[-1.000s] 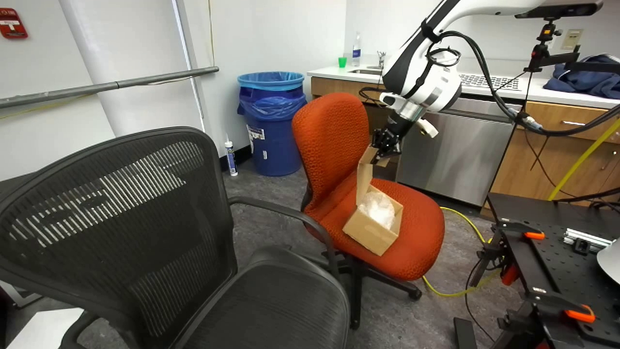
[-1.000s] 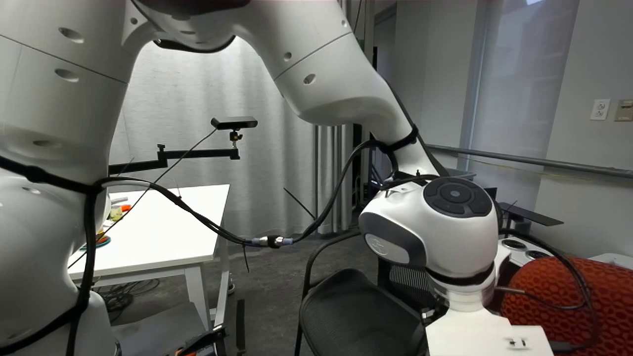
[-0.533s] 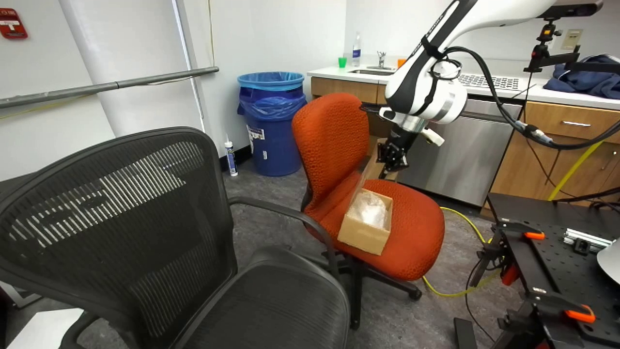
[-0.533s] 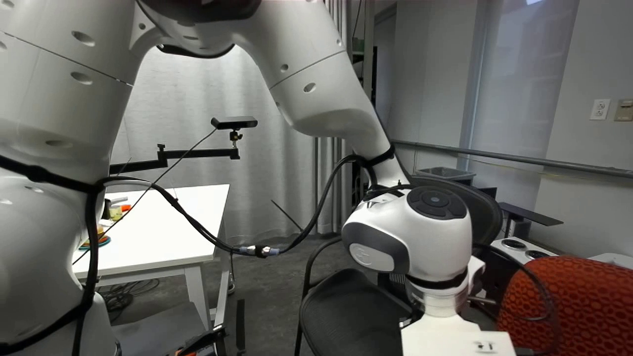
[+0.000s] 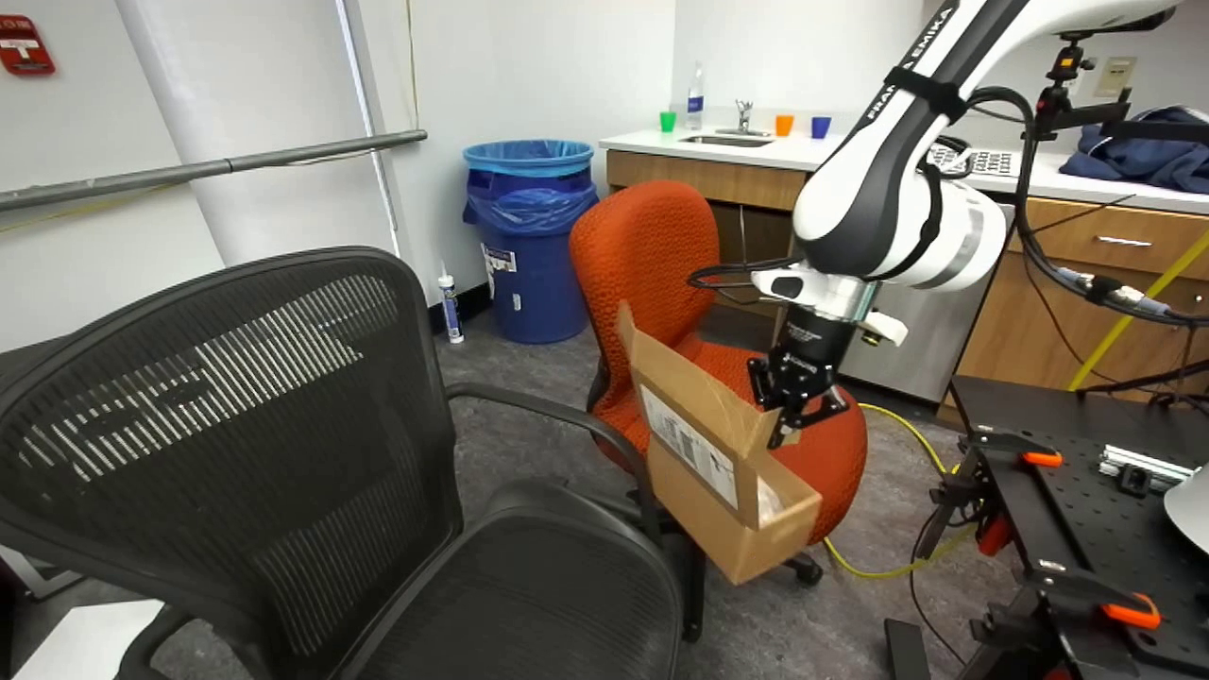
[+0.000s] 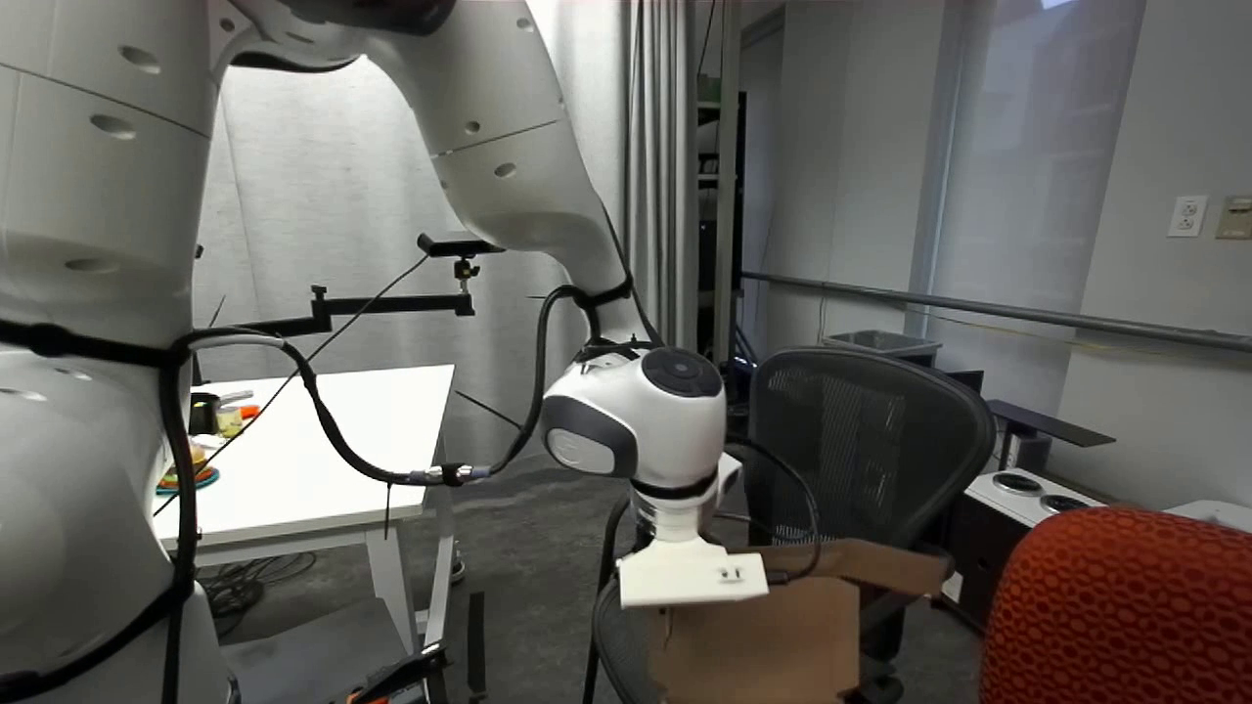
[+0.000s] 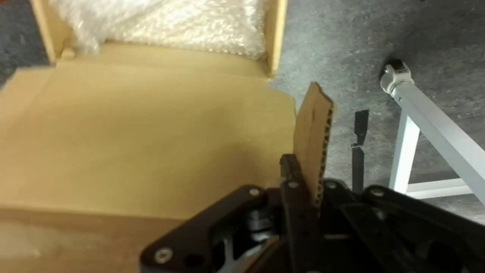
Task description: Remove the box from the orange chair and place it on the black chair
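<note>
The fingers (image 7: 297, 204) are clamped on a small flap (image 7: 311, 140) at the side of the open lid of the box (image 5: 708, 510), one against each face; only the thickness of the cardboard parts them, and its corrugated edge stands up between. The wrist view gives this pinch plainly; in an exterior view the arm's white wrist (image 6: 646, 420) hides it.

The box hangs in the air from that flap, tilted, plain tan-brown. Bubble wrap (image 7: 178, 26) fills much of its inside in the wrist view but is a mere sliver in an exterior view. The white label (image 5: 690, 448) on the lid's outer face shows only in an exterior view.

In an exterior view the box overlaps the seat of the orange chair (image 5: 647, 246); in an exterior view it stands before the black chair (image 6: 861, 440), apart from the orange backrest. What lies straight below it I cannot tell. Beside it, the wrist view shows grey floor (image 7: 337, 41) and a pale leg (image 7: 435, 121).
</note>
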You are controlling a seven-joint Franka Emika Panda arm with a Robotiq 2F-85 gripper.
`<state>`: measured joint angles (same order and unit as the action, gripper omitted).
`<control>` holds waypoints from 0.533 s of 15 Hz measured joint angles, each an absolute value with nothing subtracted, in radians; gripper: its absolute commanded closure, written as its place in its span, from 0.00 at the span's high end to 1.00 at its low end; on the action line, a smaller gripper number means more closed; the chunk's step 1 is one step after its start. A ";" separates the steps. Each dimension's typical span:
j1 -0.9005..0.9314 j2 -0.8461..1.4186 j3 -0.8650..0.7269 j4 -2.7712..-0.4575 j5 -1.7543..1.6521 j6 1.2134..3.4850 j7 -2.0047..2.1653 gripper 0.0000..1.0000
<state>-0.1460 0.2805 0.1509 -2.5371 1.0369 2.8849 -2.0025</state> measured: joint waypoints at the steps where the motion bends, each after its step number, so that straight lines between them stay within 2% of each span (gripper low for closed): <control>1: -0.137 0.262 0.182 -2.548 1.052 2.884 -2.003 0.01; 8: -0.131 0.193 0.300 -2.560 1.218 2.878 -2.155 0.01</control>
